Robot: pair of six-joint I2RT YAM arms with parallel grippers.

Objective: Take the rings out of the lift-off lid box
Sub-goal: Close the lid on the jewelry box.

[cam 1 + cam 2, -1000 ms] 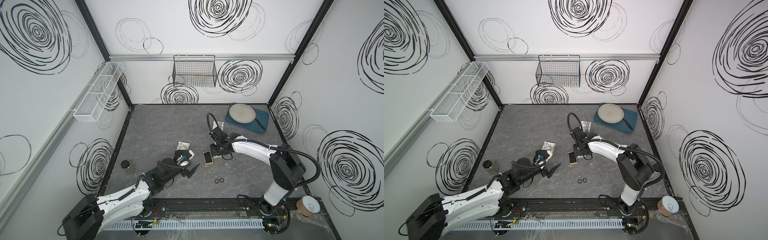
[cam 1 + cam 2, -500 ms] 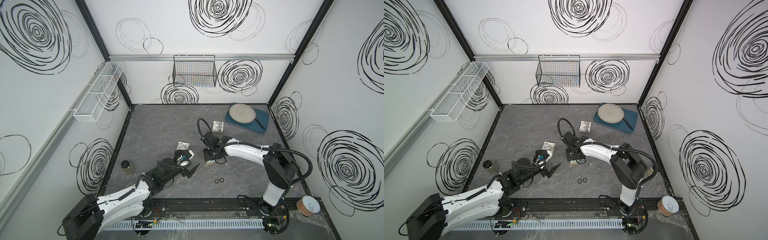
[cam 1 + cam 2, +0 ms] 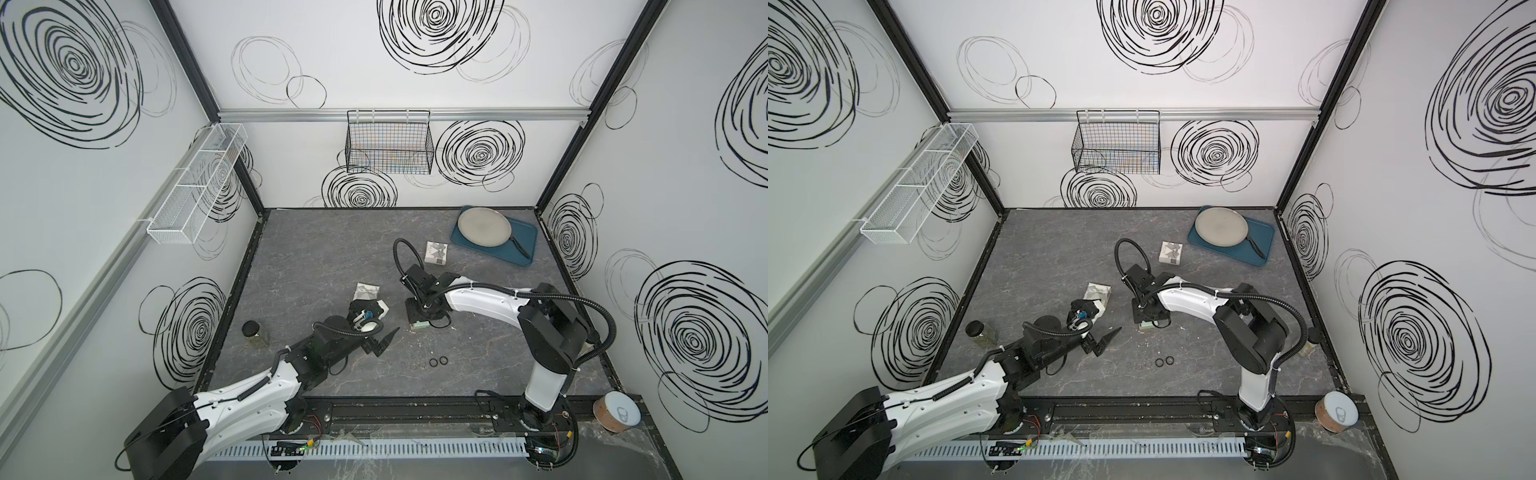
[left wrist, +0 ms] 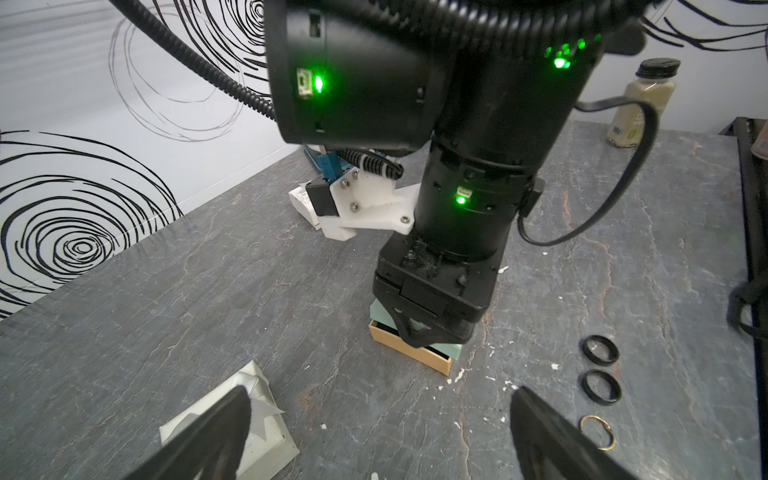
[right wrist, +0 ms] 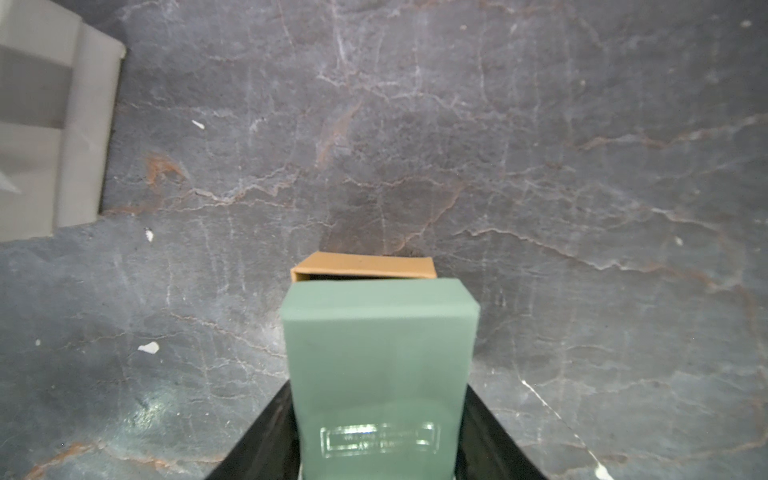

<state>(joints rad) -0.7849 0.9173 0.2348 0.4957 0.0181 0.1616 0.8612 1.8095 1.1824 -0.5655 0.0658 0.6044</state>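
Right end effector (image 5: pixel 379 419): clamped on the green lid (image 5: pixel 378 340), sitting skewed over the tan base (image 5: pixel 365 266)
Left end effector (image 4: pixel 382 411): wide open, empty
Rings (image 3: pixel 433 362): loose row by the surface's (image 3: pixel 332 249) front edge, two black, rest pale, apart from the tan base
Handling: probably light, stiff, slippery, roll-prone; pinch across the band
Inside the base: can't tell

Green lid (image 5: pixel 378 353), tan box (image 5: pixel 365 266)
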